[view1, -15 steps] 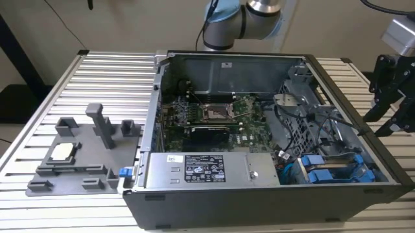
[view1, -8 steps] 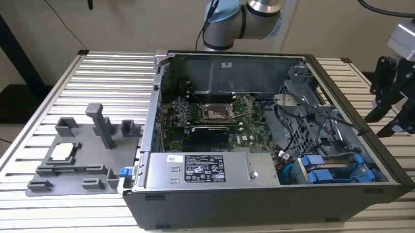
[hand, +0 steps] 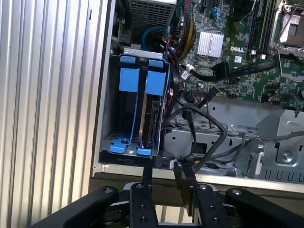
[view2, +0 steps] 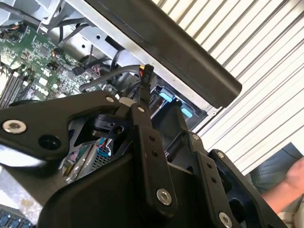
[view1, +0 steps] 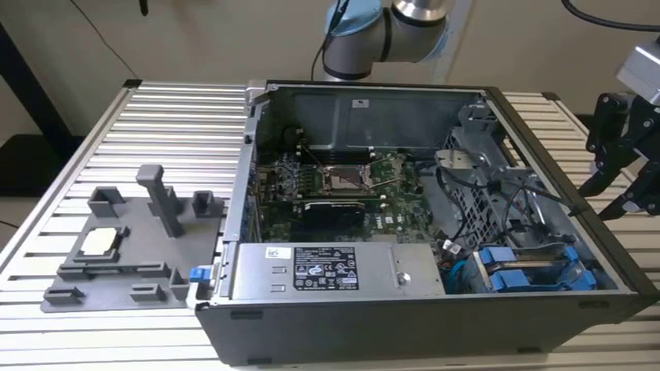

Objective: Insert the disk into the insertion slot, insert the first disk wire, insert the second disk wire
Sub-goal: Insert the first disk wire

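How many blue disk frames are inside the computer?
2, side by side in the cage: outer frame by the case wall, inner frame by the cables. Others could be hidden.

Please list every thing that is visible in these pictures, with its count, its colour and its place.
Table: one, silver, slatted, under everything.
Computer case: one, dark grey, open, on the table.
Motherboard: one, green, inside the case.
Power supply: one, silver with a label, along the case's near wall.
Blue carriers: two, side by side in the drive cage.
Disk: one, silver-grey, seated in one carrier.
Wires: several, black, beside the cage.
Fixture plate: one, grey, on the table at the exterior view's left.
Person: partly seen, beyond the table.
Arm: one, silver and blue, behind the case.
Gripper: one, black, by the cage.
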### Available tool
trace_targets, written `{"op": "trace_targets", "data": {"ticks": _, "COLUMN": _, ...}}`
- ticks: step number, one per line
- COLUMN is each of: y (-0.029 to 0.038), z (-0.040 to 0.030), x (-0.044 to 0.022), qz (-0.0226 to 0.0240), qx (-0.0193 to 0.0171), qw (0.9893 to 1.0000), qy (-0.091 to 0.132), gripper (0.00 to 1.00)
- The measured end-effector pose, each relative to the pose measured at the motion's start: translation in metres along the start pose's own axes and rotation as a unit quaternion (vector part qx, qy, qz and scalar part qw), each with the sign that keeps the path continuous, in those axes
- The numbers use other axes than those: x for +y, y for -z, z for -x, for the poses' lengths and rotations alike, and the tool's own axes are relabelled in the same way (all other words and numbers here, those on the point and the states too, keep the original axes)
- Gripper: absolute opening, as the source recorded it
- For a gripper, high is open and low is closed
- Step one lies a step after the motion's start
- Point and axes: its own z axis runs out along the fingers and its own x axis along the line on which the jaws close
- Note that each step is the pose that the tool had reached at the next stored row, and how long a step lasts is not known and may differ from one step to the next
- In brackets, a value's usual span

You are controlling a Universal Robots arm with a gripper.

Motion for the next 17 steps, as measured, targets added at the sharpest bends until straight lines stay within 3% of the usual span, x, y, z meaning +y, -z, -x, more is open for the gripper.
{"op": "trace_targets", "data": {"ticks": 4, "y": -0.0003, "z": 0.0002, "x": -0.0013, "qz": 0.0003, "qx": -0.0002, "qw": 1.0000, "qy": 0.001, "gripper": 0.38}}
{"op": "trace_targets", "data": {"ticks": 9, "y": -0.0031, "z": 0.0005, "x": -0.0046, "qz": 0.0045, "qx": -0.0004, "qw": 1.0000, "qy": 0.006, "gripper": 0.38}}
{"op": "trace_targets", "data": {"ticks": 17, "y": -0.0105, "z": -0.0004, "x": -0.0087, "qz": 0.0069, "qx": -0.0017, "qw": 0.9989, "qy": 0.045, "gripper": 0.38}}
